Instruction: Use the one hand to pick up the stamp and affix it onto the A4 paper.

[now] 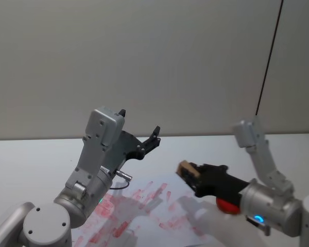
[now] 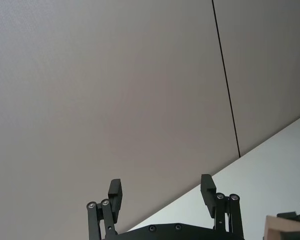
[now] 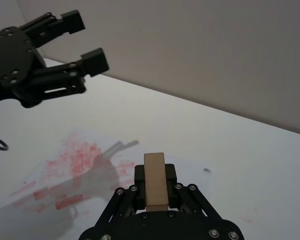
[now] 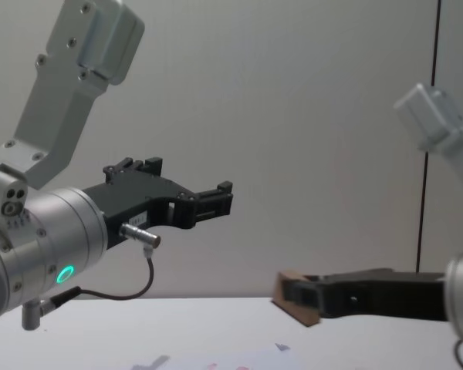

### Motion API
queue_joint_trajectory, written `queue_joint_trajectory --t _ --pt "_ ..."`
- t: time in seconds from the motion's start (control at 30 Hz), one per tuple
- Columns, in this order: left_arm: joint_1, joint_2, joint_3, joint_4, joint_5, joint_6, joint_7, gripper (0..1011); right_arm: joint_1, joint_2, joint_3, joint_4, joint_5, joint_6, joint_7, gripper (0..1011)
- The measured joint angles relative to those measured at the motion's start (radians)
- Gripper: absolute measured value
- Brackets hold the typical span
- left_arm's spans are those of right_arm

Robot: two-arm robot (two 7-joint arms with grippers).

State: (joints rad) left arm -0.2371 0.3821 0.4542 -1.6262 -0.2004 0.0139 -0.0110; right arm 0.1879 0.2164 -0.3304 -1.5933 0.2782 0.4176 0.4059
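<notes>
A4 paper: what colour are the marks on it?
The A4 paper is white with blotchy red marks, clearest in the right wrist view.

Head looks down, chest level across table (image 1: 31, 154); both share stamp (image 1: 185, 167).

The light-brown wooden stamp (image 1: 185, 168) hangs pinched in the right tool (image 1: 192, 173), clear of the surface (image 1: 31, 159). The white A4 paper (image 1: 159, 203) lies flat at its 7 o'clock, red-blotched

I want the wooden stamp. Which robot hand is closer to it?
Right. The right gripper is shut on the stamp; the left gripper is open, higher, off to its left.
</notes>
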Motion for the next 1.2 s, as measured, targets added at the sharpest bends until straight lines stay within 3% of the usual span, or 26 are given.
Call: queue_joint_trajectory --t 0.4,0.67,1.2 --pt "0.000 0.000 0.000 0.000 0.000 0.000 0.000 1001 -0.015 0.056 0.038 0.023 -0.019 -0.029 -0.034 221" --pt "0.000 0.000 0.000 0.000 0.000 0.000 0.000 1001 -0.016 0.067 0.044 0.052 -0.036 -0.053 -0.050 220" --pt "0.000 0.000 0.000 0.000 0.000 0.000 0.000 1001 -0.043 0.091 0.047 0.071 -0.056 -0.047 -0.062 220"
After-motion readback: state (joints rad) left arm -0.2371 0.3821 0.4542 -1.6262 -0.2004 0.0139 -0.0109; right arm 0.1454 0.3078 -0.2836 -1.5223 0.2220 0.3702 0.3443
